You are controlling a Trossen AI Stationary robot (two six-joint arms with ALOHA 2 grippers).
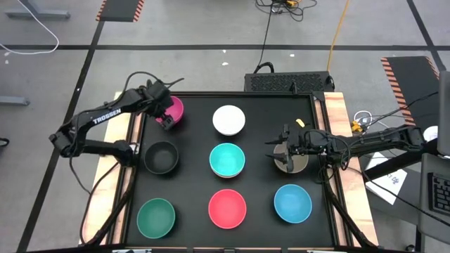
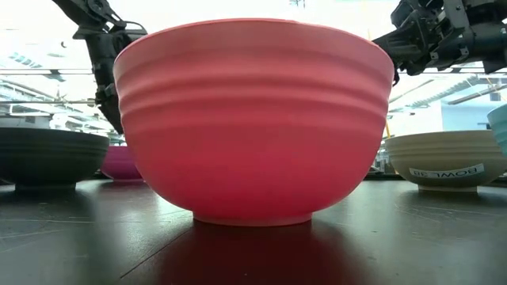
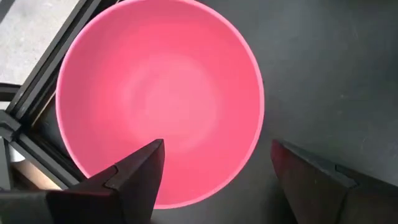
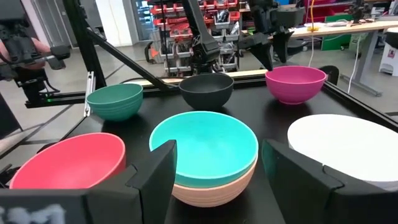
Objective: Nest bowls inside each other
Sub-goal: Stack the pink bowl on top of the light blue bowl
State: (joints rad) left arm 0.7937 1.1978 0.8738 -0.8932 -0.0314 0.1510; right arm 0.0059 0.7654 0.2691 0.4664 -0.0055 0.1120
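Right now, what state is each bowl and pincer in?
Magenta bowl: upright, empty, unnested.
Teal bowl: nested inside orange bowl.
White bowl: empty, unnested.
Black bowl: empty, unnested.
Taupe bowl: upright, unnested.
Green bowl: empty, unnested.
Red bowl: empty, unnested.
Blue bowl: empty, unnested.
Left pincer: open, straddling the magenta bowl's rim.
Right pincer: open, over the taupe bowl.
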